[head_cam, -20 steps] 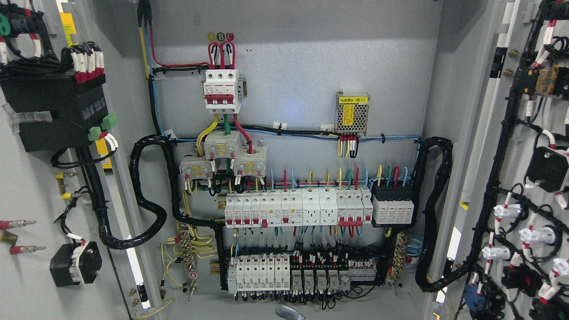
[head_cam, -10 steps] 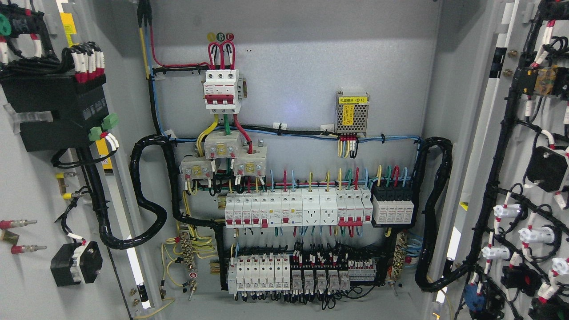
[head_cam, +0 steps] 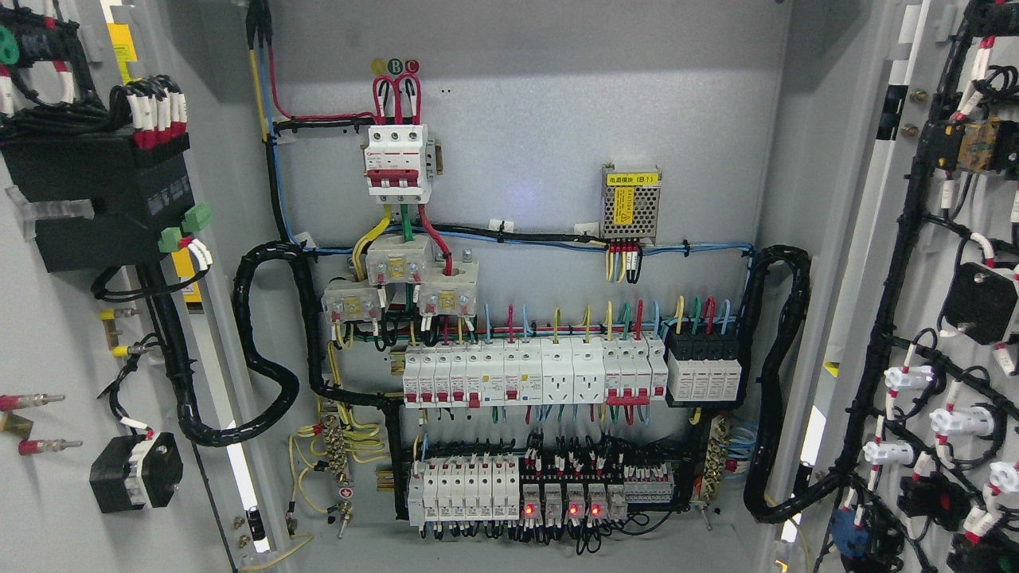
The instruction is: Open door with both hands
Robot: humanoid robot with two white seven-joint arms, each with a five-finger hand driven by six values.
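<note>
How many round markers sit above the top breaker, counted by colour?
Yellow marker: 1
Green marker: 1
Red marker: 1
Total: 3

Both doors [head_cam: 48,334] swung wide — cabinet wiring [head_cam: 525,382] exposed, relay lights [head_cam: 557,509] red.

Breakers [head_cam: 533,378] between two open doors [head_cam: 48,334]
</note>
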